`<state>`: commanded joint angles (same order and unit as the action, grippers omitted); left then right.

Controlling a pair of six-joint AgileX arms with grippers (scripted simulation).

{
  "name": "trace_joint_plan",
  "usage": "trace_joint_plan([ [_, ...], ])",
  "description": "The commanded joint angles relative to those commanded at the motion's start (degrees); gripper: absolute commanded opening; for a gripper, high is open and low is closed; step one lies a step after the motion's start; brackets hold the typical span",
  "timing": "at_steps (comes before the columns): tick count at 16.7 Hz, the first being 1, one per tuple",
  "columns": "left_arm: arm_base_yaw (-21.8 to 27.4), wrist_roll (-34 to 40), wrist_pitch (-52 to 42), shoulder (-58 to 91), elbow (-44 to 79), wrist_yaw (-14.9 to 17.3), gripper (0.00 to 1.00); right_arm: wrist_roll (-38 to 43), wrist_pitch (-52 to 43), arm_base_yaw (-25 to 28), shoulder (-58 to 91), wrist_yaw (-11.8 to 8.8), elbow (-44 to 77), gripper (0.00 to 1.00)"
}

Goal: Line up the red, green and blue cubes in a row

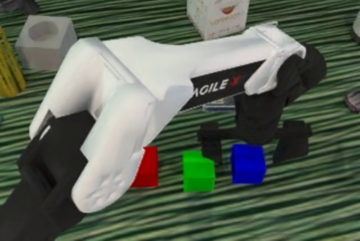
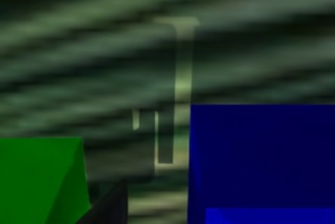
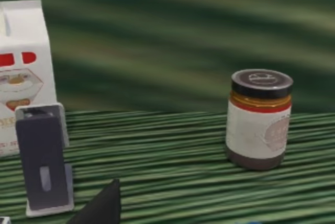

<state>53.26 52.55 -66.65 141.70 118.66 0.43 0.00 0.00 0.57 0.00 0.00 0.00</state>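
Three cubes lie in a row near the table's front: the red cube (image 1: 148,168) partly under my left arm, the green cube (image 1: 198,172) in the middle, and the blue cube (image 1: 248,164) on the right. My left gripper (image 1: 252,144) hangs over the blue cube, open, with one dark finger on each side of it and gaps between. The left wrist view shows the blue cube (image 2: 261,161) close up and the green cube (image 2: 39,179) beside it. My right gripper (image 3: 149,217) is out of the top view; its wrist view shows one dark fingertip (image 3: 104,205) with nothing held.
A grey block with a round hole (image 1: 45,41) stands at the back left next to a yellow object (image 1: 8,66). A white carton (image 1: 220,1) stands at the back centre. The right wrist view shows a jar (image 3: 260,119) and a dark flat device (image 3: 44,161).
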Motion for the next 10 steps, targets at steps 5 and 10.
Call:
trace_joint_plan([
  [5,-0.44,0.18,-6.78,-0.08,6.46,-0.14,1.0,0.0,0.0,0.0,0.0,0.0,0.0,1.0],
  [10,-1.07,0.08,-15.17,-0.82,14.34,-0.01,1.0,0.0,0.0,0.0,0.0,0.0,0.0,1.0],
])
